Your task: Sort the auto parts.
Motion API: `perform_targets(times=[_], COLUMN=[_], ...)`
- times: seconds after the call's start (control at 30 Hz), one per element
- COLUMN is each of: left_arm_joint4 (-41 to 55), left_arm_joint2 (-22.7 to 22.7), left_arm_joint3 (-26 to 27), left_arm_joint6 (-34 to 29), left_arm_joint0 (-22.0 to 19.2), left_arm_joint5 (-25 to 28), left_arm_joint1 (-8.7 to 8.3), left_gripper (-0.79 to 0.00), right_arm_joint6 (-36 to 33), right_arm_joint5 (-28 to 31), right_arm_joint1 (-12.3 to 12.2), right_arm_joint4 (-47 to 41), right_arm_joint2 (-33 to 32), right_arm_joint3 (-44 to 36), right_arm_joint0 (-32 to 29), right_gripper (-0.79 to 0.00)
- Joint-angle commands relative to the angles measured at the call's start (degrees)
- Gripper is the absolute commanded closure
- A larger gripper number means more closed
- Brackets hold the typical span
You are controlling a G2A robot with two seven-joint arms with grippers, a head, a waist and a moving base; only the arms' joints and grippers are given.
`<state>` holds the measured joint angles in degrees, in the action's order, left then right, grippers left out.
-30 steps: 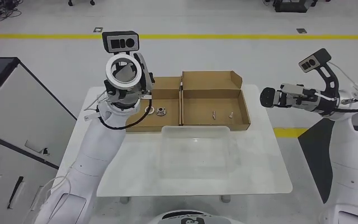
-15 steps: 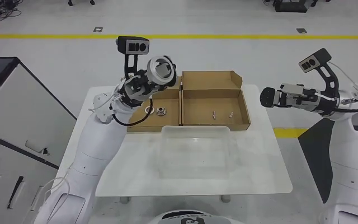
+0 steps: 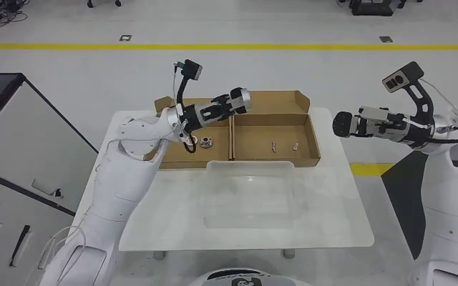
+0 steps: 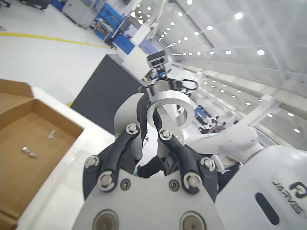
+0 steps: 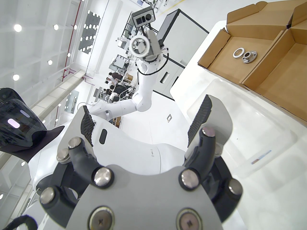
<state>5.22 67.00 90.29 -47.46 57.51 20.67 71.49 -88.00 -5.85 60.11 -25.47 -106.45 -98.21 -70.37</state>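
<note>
My left gripper (image 3: 240, 97) is shut on the wall of a large metal ring (image 3: 245, 94), held in the air above the divide between two cardboard boxes. In the left wrist view one finger sits inside the large ring (image 4: 170, 110) and one outside. The left box (image 3: 215, 151) holds a small ring (image 3: 192, 141) and a flanged hub (image 3: 206, 141). Small metal pins (image 3: 274, 148) lie in the right box (image 3: 254, 143). My right gripper (image 3: 342, 124) hangs open beyond the table's right edge, with nothing between its fingers (image 5: 201, 116).
A clear plastic bin (image 3: 250, 193) stands on the white table (image 3: 329, 207) in front of the boxes. A white cabinet (image 3: 36, 143) stands off the table's left side. The boxes' raised flaps (image 3: 272, 100) line the far side.
The left arm has swung from upright at the table's left, ring facing the camera, to stretched rightward with the ring over the boxes' divide. The right arm has not moved.
</note>
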Motion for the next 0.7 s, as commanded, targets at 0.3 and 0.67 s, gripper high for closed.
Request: perform_targets(times=[0.3,0.67], left_arm_joint4=[-27.8,-35.0], left_arm_joint2=[-1.3,-1.8], left_arm_joint3=[-3.8,-6.7], left_arm_joint6=[-1.0,-1.5], left_arm_joint0=[-4.4,-6.4], left_arm_joint5=[-7.7,-12.6], left_arm_joint1=[-1.25,-1.54], left_gripper=[0.000,0.000], right_arm_joint6=[0.0,0.0], right_arm_joint5=[0.0,0.0], right_arm_joint1=[0.0,0.0], right_arm_joint4=[0.0,0.0], right_arm_joint2=[0.0,0.0], right_arm_joint3=[0.0,0.0], right_arm_joint0=[0.0,0.0], right_gripper=[-0.785,-0.785])
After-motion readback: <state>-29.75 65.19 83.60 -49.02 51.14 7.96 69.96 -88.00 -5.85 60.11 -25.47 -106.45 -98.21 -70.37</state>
